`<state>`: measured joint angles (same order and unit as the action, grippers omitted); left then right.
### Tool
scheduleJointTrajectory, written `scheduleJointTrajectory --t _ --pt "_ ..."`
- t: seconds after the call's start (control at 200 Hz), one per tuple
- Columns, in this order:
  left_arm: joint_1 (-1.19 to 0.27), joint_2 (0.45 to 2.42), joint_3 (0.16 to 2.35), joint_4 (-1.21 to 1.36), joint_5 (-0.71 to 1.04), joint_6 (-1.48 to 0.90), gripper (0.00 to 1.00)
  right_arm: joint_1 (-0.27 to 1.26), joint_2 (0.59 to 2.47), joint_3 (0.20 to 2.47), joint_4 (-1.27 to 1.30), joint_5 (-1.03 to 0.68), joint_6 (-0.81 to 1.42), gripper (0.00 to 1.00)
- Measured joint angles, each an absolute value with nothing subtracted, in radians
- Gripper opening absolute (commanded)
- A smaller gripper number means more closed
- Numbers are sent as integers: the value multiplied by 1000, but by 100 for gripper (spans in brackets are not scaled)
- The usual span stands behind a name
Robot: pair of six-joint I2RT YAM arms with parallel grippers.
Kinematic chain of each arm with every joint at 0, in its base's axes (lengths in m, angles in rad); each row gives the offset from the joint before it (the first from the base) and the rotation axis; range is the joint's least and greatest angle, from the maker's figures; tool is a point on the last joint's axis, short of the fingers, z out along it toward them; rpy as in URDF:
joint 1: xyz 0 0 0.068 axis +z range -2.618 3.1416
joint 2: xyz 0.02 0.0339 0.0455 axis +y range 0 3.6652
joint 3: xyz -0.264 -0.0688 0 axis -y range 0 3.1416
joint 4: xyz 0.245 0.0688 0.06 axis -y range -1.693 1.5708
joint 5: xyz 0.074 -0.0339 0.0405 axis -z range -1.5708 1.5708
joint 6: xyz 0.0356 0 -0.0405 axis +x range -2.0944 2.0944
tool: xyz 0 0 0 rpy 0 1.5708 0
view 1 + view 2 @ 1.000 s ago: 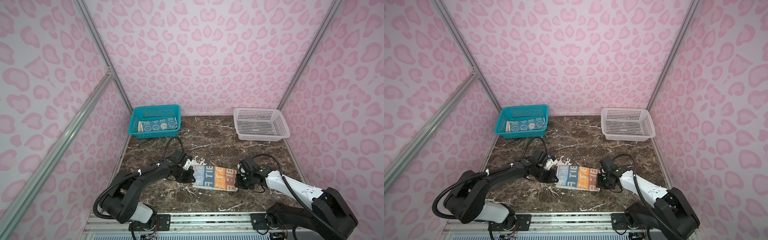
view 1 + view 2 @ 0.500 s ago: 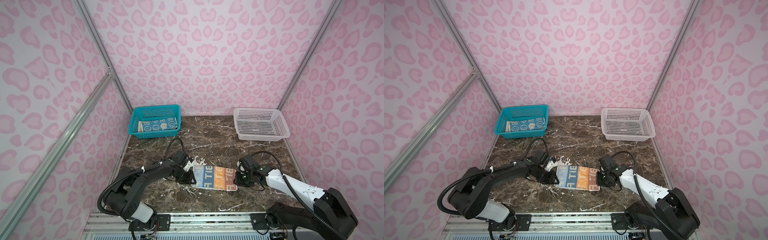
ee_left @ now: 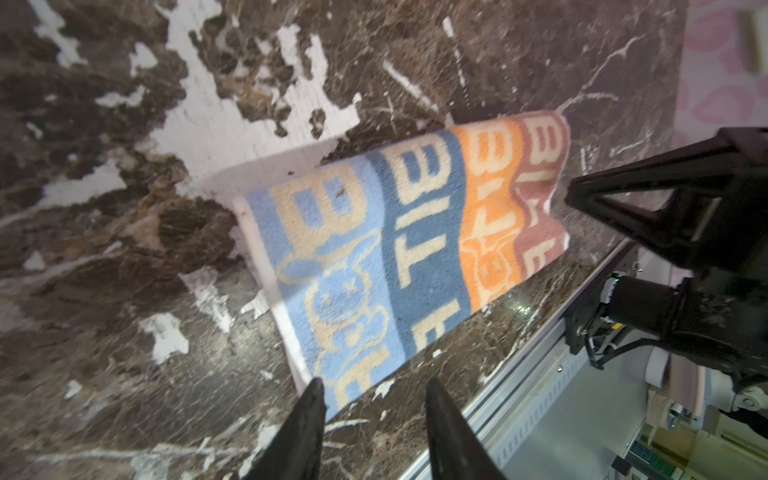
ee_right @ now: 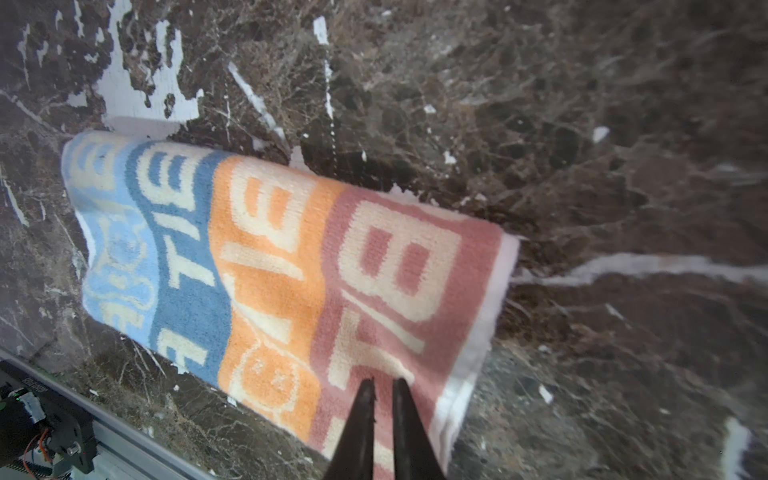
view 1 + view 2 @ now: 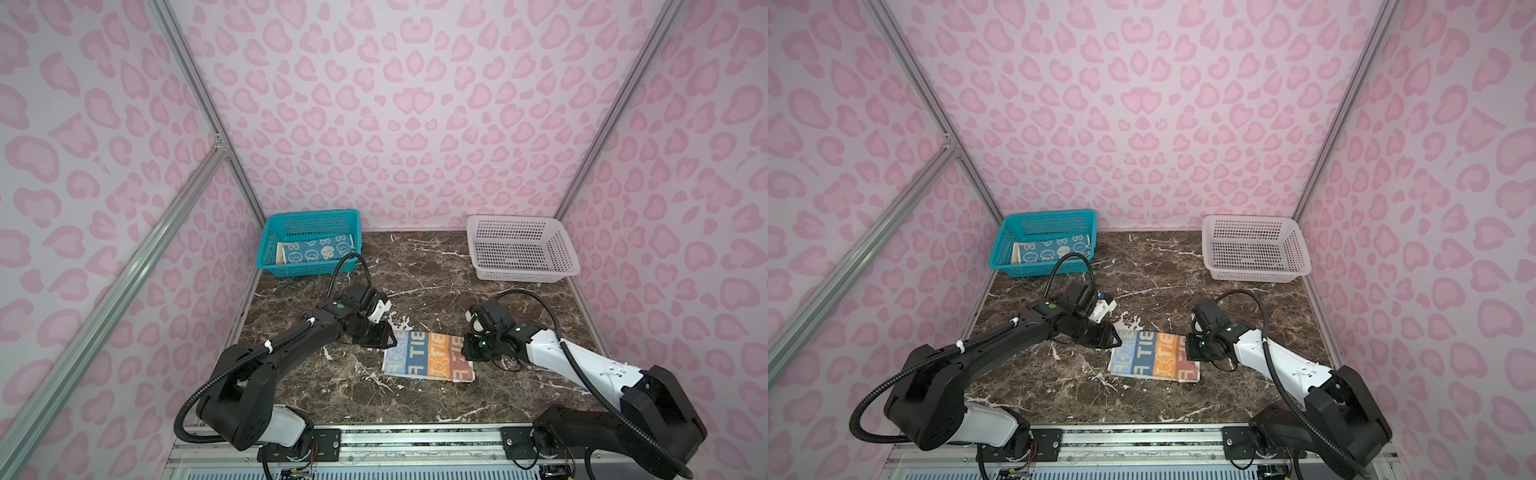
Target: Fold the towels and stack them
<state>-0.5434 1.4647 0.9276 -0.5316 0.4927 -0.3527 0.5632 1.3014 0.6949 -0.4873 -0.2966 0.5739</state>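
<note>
1. The terry towel with blue, orange and dusty-red bands and cream lettering (image 5: 428,357) lies folded into a flat strip on the dark marble counter (image 5: 436,282), near the middle of the counter's front edge.
2. Its long axis runs side to side, roughly along that front edge. The light-blue end points toward my left arm and the dusty-red end toward my right.
3. The left gripper (image 3: 376,386) sits at the strip's far left corner with its jaws apart. In the left wrist view the light-blue corner lies right at the tips, and nothing is clamped.
4. The right gripper (image 4: 382,384) hangs over the dusty-red end, just inside the white hem, with its jaws almost together. I cannot tell whether they have a pinch of cloth.
5. The blue terry towel with white bunnies (image 5: 316,249) lies in the teal mesh basket (image 5: 309,214) at the far left corner, with an orange-cream cloth edge (image 5: 281,254) showing beside it. The white mesh basket (image 5: 523,272) stands at the far right corner.
6. My read is that each arm owns one short end, so any further fold goes along the long axis. The stack lies toward the far left corner, so the left arm is the nearer carrier.
</note>
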Motion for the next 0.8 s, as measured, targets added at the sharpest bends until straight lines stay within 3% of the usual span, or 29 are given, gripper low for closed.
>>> scheduleJointTrajectory --t 0.195,0.8 --pt "-546 1565 917 -400 554 -446 3 583 1401 724 -439 -287 606 0" --pt "-523 1739 870 -347 569 -440 3 556 1526 773 -471 -186 621 0"
